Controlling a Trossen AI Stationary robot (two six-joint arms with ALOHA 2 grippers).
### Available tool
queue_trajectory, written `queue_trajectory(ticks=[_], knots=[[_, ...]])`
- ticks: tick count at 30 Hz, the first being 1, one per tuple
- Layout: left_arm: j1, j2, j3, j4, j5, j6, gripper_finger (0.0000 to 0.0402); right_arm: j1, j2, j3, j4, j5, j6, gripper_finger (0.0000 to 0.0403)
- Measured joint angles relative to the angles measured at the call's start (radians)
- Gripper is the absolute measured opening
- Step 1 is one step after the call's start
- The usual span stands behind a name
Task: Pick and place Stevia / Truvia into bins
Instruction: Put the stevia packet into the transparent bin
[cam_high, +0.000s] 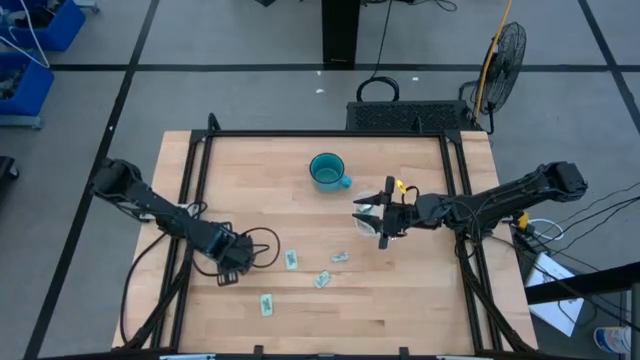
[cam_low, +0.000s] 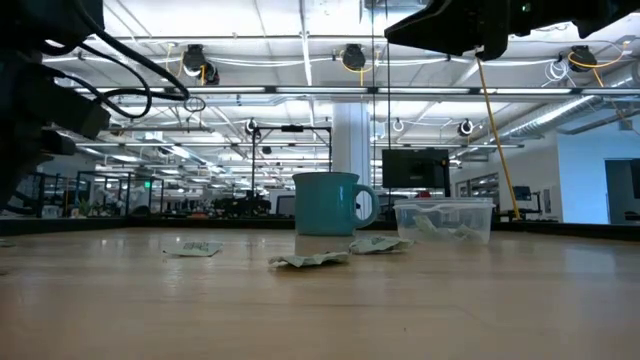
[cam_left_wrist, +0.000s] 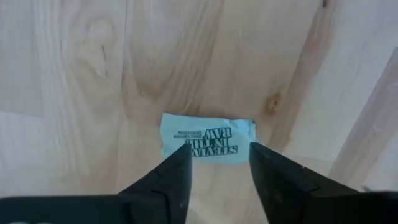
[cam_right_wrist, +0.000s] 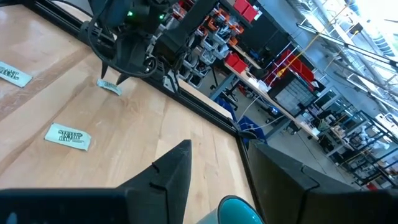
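Note:
Several pale green Stevia packets lie flat on the wooden table: one (cam_high: 291, 259), one (cam_high: 340, 257), one (cam_high: 322, 280) and one (cam_high: 267, 304). My left gripper (cam_high: 230, 262) points down near the table's left side. It is open, and its fingertips stand just above another packet (cam_left_wrist: 208, 138), one on each side. The clear bin (cam_high: 367, 226) stands to the right of centre with packets inside (cam_low: 445, 220). My right gripper (cam_high: 382, 222) hovers over the bin, open (cam_right_wrist: 217, 168) and empty.
A teal mug (cam_high: 326, 171) stands just beyond the bin toward the far edge. Black frame rails (cam_high: 190, 190) run along the table's left, right and far sides. A loop of cable (cam_high: 262, 245) lies beside the left gripper.

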Motion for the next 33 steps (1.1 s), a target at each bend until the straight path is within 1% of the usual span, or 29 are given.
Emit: queue_trajectory(ticks=[5, 9, 14, 19, 23, 25, 27, 33], knots=[[0.000, 0.000, 0.000, 0.035, -0.019, 0.032, 0.0218, 0.000, 0.000, 0.000, 0.000, 0.000, -0.002, 0.0153], [0.000, 0.000, -0.001, 0.039, -0.020, 0.052, 0.0243, 0.000, 0.000, 0.000, 0.000, 0.000, -0.005, 0.0153], [-0.004, 0.000, -0.052, 0.044, 0.020, 0.022, 0.0250, 0.000, 0.000, 0.000, 0.000, 0.001, -0.006, 0.0153], [-0.011, -0.004, -0.101, 0.091, 0.025, 0.016, 0.0250, 0.000, 0.000, 0.000, 0.000, 0.001, -0.006, 0.0153], [-0.012, -0.004, -0.113, 0.104, 0.024, 0.026, 0.0250, 0.000, 0.000, 0.000, 0.000, 0.001, -0.006, 0.0153], [-0.012, -0.004, -0.113, 0.106, 0.022, 0.027, 0.0247, 0.000, 0.000, 0.000, 0.000, 0.001, -0.006, 0.0153], [-0.012, -0.004, -0.114, 0.115, 0.021, 0.034, 0.0235, 0.000, 0.000, 0.000, 0.000, 0.001, -0.006, 0.0153], [-0.012, -0.003, -0.116, 0.139, 0.013, 0.049, 0.0165, 0.000, 0.000, 0.000, 0.000, 0.002, -0.006, 0.0153]])
